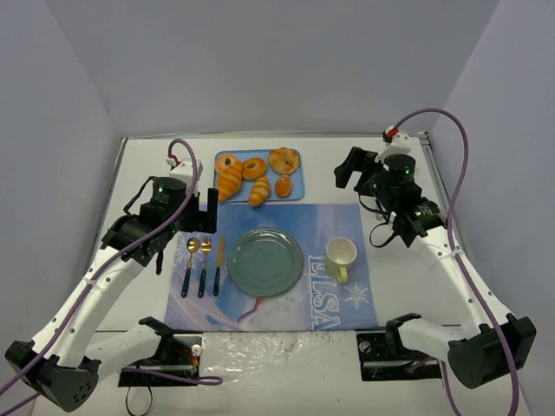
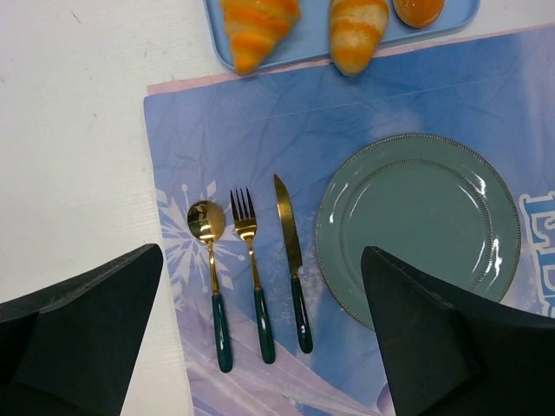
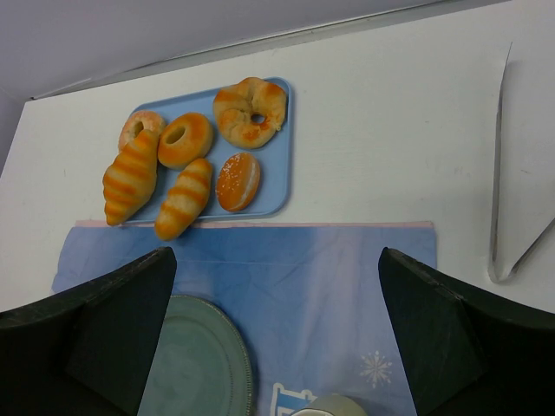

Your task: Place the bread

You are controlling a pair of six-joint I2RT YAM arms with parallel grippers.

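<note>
I am holding both claws spread apart: my left claw [image 2: 262, 253] is hovering over the blue printed placemat [image 2: 347, 104] at nine o'clock, my right claw [image 3: 277, 254] at the white desk's [image 1: 321, 160] two o'clock. The small golden-orange oval bun [image 3: 238, 181] is lying in the light blue rectangular tray [image 3: 273, 195] at twelve o'clock, just beside a striped orange roll [image 3: 184, 198].

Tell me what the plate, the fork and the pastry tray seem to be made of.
Plate: likely glazed ceramic, grey-green and glossy, given sharp light reflections and a beaded rim. Fork: polished gold-toned metal head; dark green glossy handle, plastic or enamel, unclear. Tray: probably plastic, pale blue, matte, with a rounded raised lip.
</note>
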